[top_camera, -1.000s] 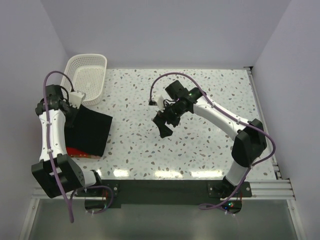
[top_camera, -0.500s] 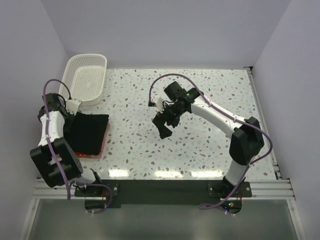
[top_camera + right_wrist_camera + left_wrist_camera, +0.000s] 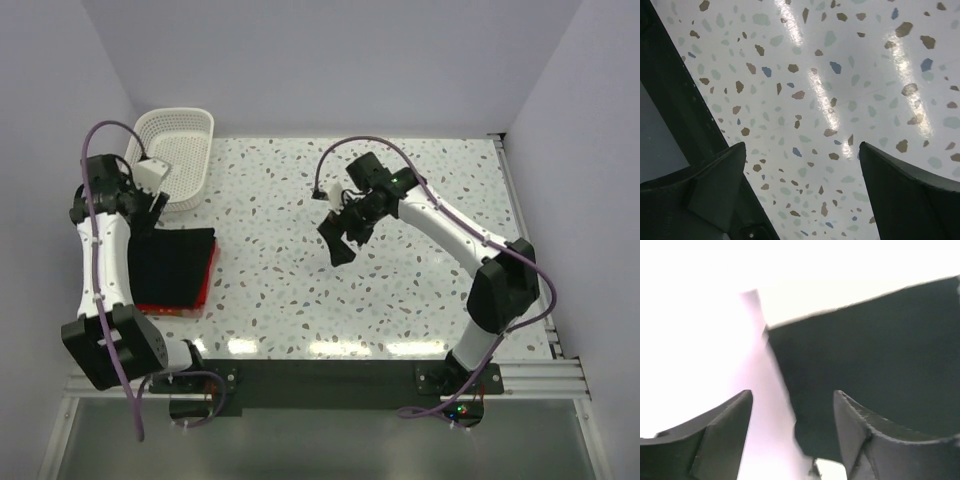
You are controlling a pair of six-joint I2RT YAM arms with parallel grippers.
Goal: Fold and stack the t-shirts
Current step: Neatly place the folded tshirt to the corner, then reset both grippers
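The speckled table [image 3: 400,300] lies bare under the right gripper [image 3: 802,147], whose fingers are spread wide with nothing between them. Both shirts sit well off to that gripper's left. The white basket [image 3: 178,155] stands just behind the left gripper [image 3: 792,400]. Directly ahead of and below the left gripper's parted, empty fingers lies the black t-shirt [image 3: 178,265], folded into a flat rectangle. It rests on the red t-shirt [image 3: 172,310], which shows only as a thin border. The stack looks done or nearly so. Both shirts should be light, soft and limp, so folds would slump if lifted by one layer. Any further grip is best taken at a folded edge, through all layers.
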